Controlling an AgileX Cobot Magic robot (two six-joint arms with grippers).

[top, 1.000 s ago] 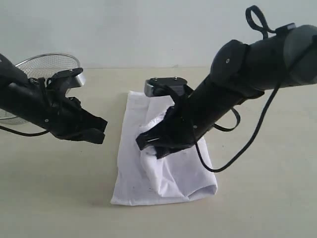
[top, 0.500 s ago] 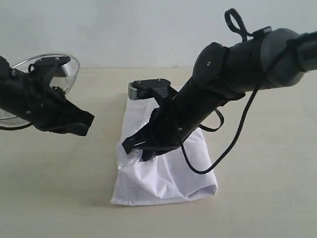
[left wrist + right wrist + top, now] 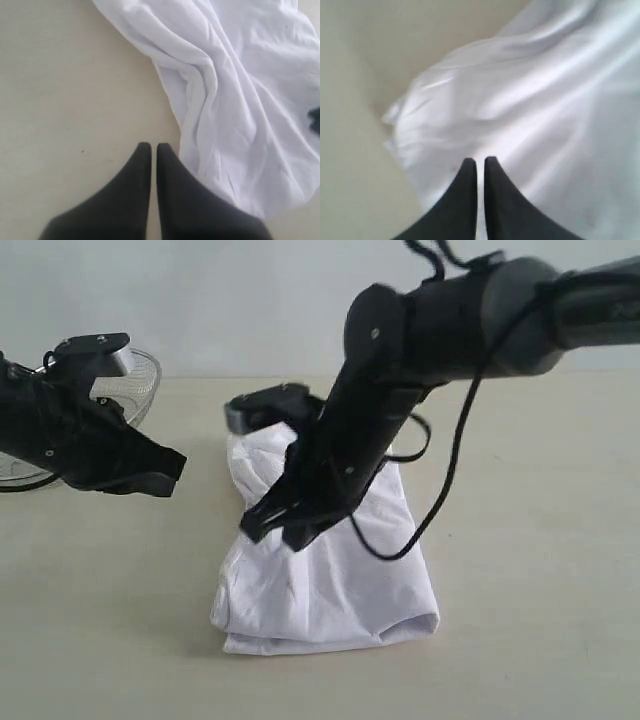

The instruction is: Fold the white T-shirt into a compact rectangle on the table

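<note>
The white T-shirt [image 3: 340, 580] lies crumpled in a rough oblong on the table [image 3: 530, 570], its lettering hidden. My right gripper [image 3: 272, 531] reaches across to the shirt's left edge, jaws shut, with the tips above the cloth. In the right wrist view the shut tips [image 3: 480, 159] sit against blurred white fabric [image 3: 545, 100]. My left gripper [image 3: 172, 472] hovers shut to the left of the shirt and holds nothing. In the left wrist view its tips [image 3: 150, 145] are over bare table [image 3: 65, 90], with the shirt's wrinkled edge [image 3: 240, 100] close beside them.
A silver wire-mesh basket [image 3: 148, 380] stands at the back left, behind the left arm. A black cable [image 3: 430, 500] loops down from the right arm over the shirt. Bare tabletop lies in front of and to the right of the shirt.
My right gripper has swung left across the shirt, and the cloth's left side has shifted and bulged left with it. The left gripper has drawn back to the left and stayed shut.
</note>
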